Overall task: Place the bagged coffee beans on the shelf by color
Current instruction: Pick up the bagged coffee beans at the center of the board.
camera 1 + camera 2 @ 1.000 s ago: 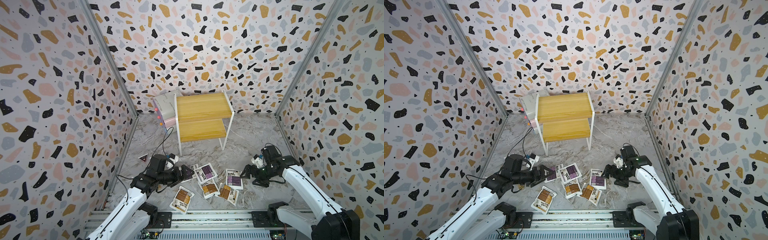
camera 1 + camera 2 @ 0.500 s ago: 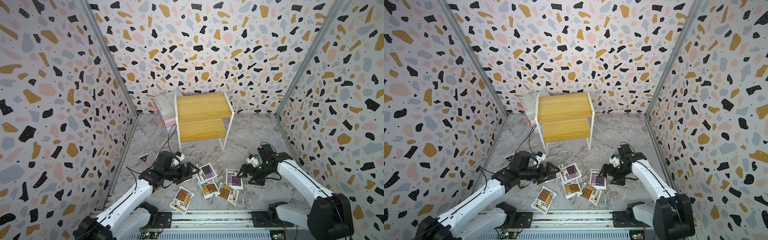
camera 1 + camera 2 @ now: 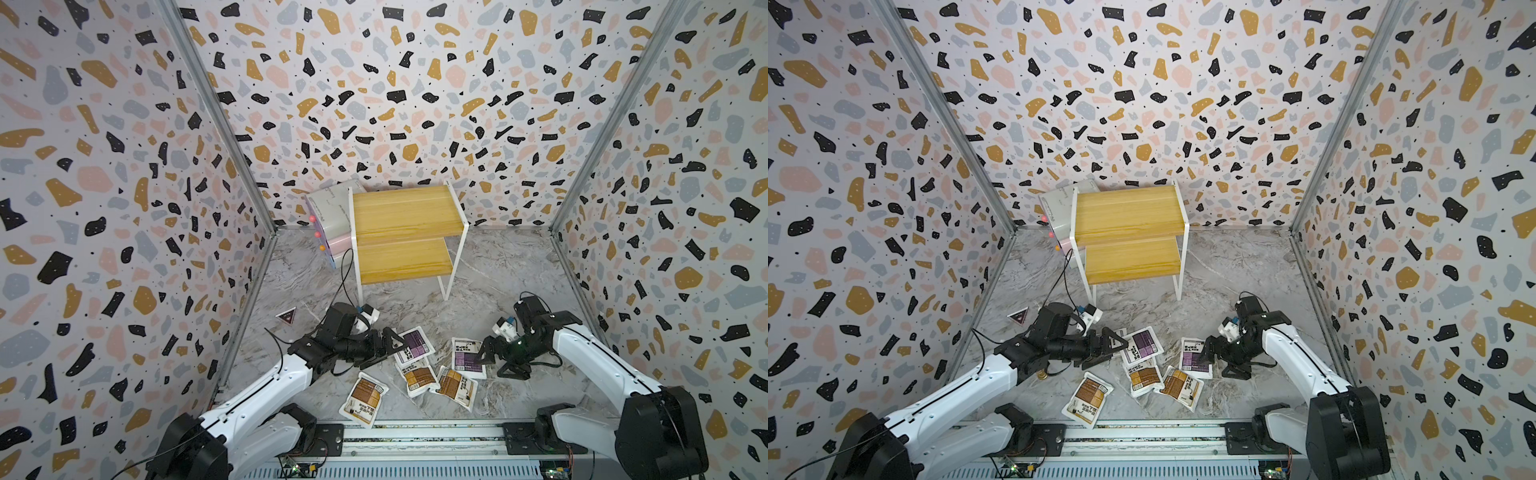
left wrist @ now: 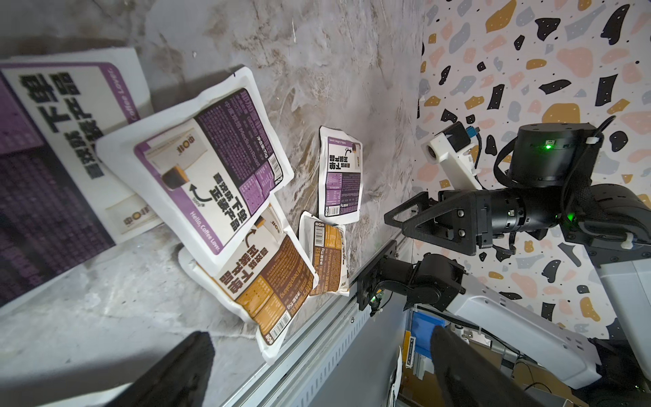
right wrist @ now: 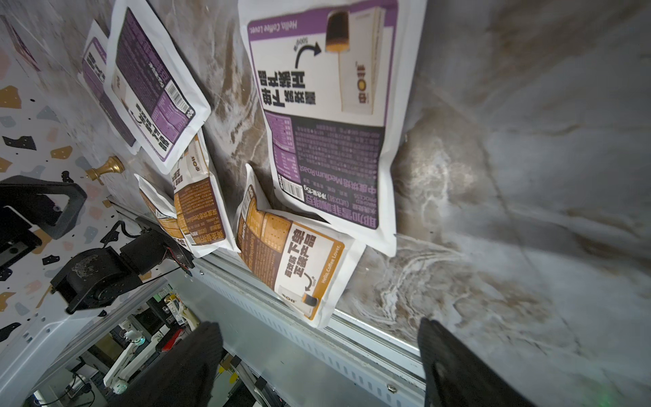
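The shelf [image 3: 405,232] stands at the back with both yellow boards bare. Several bagged coffee beans lie on the marble floor near the front. Two purple ones [image 3: 413,347] [image 3: 467,357] sit beside three brown ones [image 3: 417,376] [image 3: 455,386] [image 3: 365,399]. A third purple bag [image 4: 53,158] lies close under my left gripper. My left gripper [image 3: 395,343] [image 4: 320,347] is open, low over the edge of a purple bag [image 4: 211,169]. Beside the right-hand purple bag [image 5: 327,116], my right gripper [image 3: 484,353] [image 5: 318,333] is open too and holds nothing.
Stacked white and pink boxes [image 3: 332,220] stand left of the shelf. A black triangular marker [image 3: 286,316] lies on the floor at the left, and a small brass knob [image 3: 1040,375] under my left arm. A metal rail [image 3: 415,432] runs along the front edge. Terrazzo walls close three sides.
My left gripper has reached a little further right, over the purple bags. My right gripper has shifted slightly left toward its purple bag. No bag has moved.
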Motion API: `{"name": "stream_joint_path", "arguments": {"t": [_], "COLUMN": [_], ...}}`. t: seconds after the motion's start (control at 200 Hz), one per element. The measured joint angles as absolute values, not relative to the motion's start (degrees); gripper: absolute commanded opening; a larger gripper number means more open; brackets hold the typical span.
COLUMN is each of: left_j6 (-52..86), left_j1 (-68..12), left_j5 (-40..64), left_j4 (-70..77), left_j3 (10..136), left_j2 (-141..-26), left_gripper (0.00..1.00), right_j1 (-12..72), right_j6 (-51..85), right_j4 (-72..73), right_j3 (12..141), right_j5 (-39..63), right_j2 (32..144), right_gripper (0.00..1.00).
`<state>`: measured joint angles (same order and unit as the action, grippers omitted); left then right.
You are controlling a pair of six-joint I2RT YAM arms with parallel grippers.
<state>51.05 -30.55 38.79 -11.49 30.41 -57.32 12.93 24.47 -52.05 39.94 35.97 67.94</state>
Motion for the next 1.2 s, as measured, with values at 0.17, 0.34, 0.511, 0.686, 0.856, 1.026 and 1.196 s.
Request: {"name": "stream_joint_path", "arguments": {"t": [0.17, 0.34, 0.511, 0.686, 0.856, 1.026, 1.196], "left_j6": [51.0, 51.2, 51.5, 51.5, 51.2, 49.6, 48.2], "left_j1": [-30.5, -30.5, -30.5, -30.5, -30.5, -30.5, -30.5], "left_j5": [38.2, 37.2, 36.7, 36.4, 36.1, 35.9, 35.9], "left_j4": [-12.3, -13.0, -14.2, -15.5, -16.8, -17.7, -19.3], "left_j3": [30.4, 30.1, 29.4, 29.4, 29.4, 29.4, 29.4], "left_j2": [-55.7, -52.4, -50.6, -50.6, -50.4, -50.4, -50.5], "left_gripper": [1.00, 1.00, 1.00, 1.00, 1.00, 1.00, 1.00], "right_j1": [12.9, 12.9, 12.9, 12.9, 12.9, 12.9, 12.9], "right_j6": [24.9, 26.0, 26.9, 27.6, 28.2, 28.6, 29.3], "right_j4": [-50.5, -48.0, -45.8, -43.4, -41.0, -38.9, -37.2], "right_j3": [39.0, 37.5, 37.3, 37.3, 37.3, 36.8, 35.1], "right_j5": [36.0, 36.3, 36.0, 35.1, 34.9, 34.9, 34.9], "right_j2": [68.8, 70.5, 72.4, 75.2, 78.0, 78.8, 79.0], "right_gripper": [0.93, 0.90, 0.82, 0.74, 0.66, 0.60, 0.55]}}
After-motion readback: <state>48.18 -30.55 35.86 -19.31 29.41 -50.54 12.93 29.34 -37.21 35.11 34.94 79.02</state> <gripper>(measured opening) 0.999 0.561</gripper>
